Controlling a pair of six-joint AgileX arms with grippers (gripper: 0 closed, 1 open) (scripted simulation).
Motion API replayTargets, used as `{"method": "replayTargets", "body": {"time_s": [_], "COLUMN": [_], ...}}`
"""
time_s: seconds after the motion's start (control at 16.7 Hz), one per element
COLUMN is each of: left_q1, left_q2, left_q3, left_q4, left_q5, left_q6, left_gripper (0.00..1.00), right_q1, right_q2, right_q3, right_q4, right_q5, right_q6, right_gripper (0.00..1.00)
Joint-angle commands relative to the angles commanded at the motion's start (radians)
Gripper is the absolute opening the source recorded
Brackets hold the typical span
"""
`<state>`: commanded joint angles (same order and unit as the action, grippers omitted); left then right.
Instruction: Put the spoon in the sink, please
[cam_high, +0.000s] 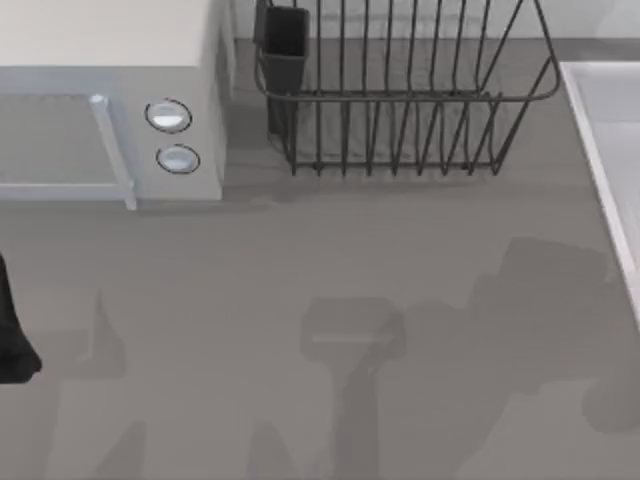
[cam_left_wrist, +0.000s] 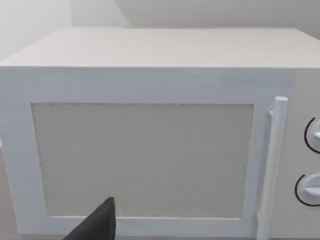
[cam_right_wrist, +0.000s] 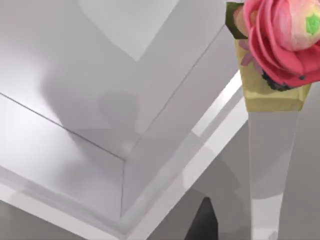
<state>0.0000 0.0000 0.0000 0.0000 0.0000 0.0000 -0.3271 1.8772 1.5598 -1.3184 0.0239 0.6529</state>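
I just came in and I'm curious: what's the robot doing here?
The robot is meant to put a spoon in the sink. In the right wrist view, the right pincer is near the sink's rim, with the pale-handled, pink-flower-topped spoon close by; whether it grips it is unclear. The left arm sits at the table's left edge, facing the microwave.

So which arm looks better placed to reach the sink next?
The right one, probably: its wrist view looks into the pale grey-white rectangular sink, at the table's right edge. The left arm faces the white box-shaped microwave.
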Motion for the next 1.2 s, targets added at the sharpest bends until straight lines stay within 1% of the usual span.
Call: {"method": "replayTargets", "body": {"time_s": [0.42, 0.66, 0.9, 1.02, 1.2], "left_q1": [0.0, 0.0, 0.0, 0.0, 0.0], "left_q2": [0.0, 0.0, 0.0, 0.0, 0.0], "left_q3": [0.0, 0.0, 0.0, 0.0, 0.0], "left_q4": [0.0, 0.0, 0.0, 0.0, 0.0], "left_q5": [0.0, 0.0, 0.0, 0.0, 0.0], "left_q6": [0.0, 0.0, 0.0, 0.0, 0.0], "left_gripper": [1.0, 1.0, 1.0, 1.0, 1.0], "right_q1": [0.081, 0.125, 0.157, 0.164, 0.165], "right_q2": [0.503, 0.72, 0.839, 0.861, 0.863], "right_q3": [0.763, 1.102, 1.302, 1.339, 1.342], "right_q4": [-0.247, -0.339, -0.381, -0.388, -0.388], "right_q5": [-0.002, -0.001, 0.002, 0.003, 0.003], "right_q6": [0.092, 0.133, 0.154, 0.158, 0.158], "right_gripper": [0.0, 0.0, 0.0, 0.0, 0.0]}}
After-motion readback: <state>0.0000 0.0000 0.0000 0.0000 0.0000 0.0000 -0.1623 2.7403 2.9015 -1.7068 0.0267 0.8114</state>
